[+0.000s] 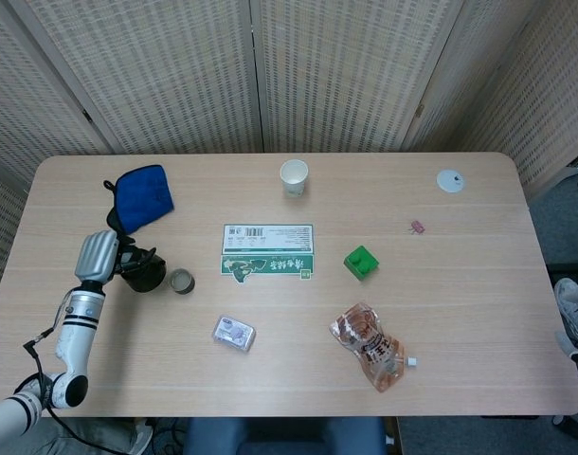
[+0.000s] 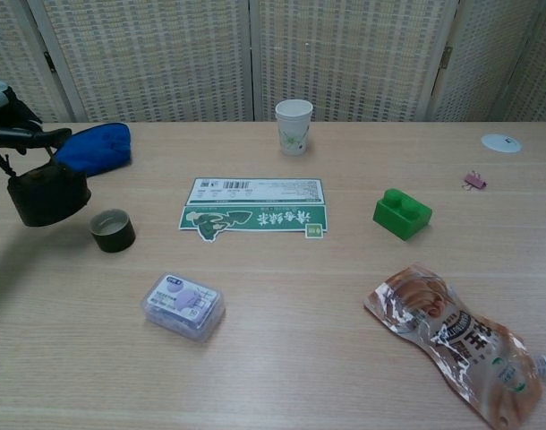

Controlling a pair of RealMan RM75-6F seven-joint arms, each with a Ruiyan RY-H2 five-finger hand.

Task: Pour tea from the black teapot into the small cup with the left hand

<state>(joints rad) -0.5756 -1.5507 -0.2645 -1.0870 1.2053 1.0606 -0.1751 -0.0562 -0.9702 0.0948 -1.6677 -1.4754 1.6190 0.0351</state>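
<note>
The left hand point(image 1: 107, 248) is gripping the black teapot point(image 2: 47, 193) by what seems to be its handle, holding it just left of the small cup point(image 2: 112, 229) near the table's point(image 1: 460, 313) left edge.

light wood tabletop point(image 1: 478, 313), small cup point(image 1: 182, 281), paper cup point(image 1: 294, 177), blue cloth point(image 1: 142, 195), green block point(image 1: 361, 262), snack pouch point(image 1: 369, 346), green card point(image 1: 267, 252)

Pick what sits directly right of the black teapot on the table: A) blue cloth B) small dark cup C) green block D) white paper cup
B: the small dark cup stands just beside the black teapot, which the left hand holds by its handle; the other items lie farther off.
</note>
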